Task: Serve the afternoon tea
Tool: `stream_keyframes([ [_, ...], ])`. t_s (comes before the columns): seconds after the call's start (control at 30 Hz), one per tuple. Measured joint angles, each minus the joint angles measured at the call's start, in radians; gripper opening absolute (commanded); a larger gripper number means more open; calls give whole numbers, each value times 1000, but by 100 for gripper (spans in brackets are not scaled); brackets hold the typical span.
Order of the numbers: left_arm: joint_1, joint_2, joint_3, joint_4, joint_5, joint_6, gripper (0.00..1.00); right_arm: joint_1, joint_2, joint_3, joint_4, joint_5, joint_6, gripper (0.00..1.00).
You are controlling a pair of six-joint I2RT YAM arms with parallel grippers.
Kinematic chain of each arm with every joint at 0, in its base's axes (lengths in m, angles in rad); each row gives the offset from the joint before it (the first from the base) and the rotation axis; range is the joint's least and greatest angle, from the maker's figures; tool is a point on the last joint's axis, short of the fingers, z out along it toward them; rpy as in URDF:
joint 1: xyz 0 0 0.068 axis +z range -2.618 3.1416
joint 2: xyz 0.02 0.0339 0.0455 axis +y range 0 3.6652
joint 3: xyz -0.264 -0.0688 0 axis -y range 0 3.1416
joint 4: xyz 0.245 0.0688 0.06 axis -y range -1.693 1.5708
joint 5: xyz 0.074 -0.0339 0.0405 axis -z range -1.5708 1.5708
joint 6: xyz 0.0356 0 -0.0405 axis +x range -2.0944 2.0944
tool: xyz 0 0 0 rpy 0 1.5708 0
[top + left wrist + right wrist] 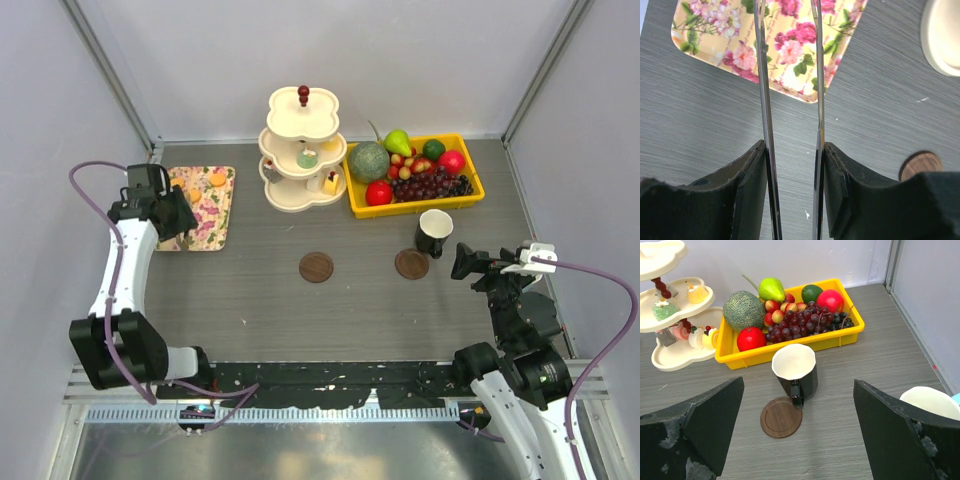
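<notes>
Desk: grey wood-grain, pale walls around.
Left pincer: arm stretched forward, fingers narrowly apart, gripping metal tongs, tipped down over flowered tray corner.
Right pincer: arm folded high, fingers wide apart.
Black mug: straight ahead of right pincer, at 1 coaster's far edge.
White mug: just right of right pincer.
Sweets: on 3-tier stand, ahead-left of right pincer.

the grey table top looked matt and fine-grained, the black mug glossy, the round brown coaster wooden, the yellow fruit tray shiny plastic.
</notes>
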Motion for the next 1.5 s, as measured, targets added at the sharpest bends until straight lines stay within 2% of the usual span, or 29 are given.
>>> stream_keyframes([
  [0.37, 100, 256, 155, 14, 38, -6, 55, 0, 0, 0, 0, -2, 0, 98],
  [0.8, 125, 411, 288, 34, 12, -10, 59, 0, 0, 0, 0, -1, 0, 98],
  [1.3, 148, 537, 350, 42, 20, -27, 56, 0, 13, 0, 1, 1, -1, 98],
  [1.5, 148, 551, 351, 45, 48, -37, 51, 0, 14, 0, 0, 2, -1, 98],
])
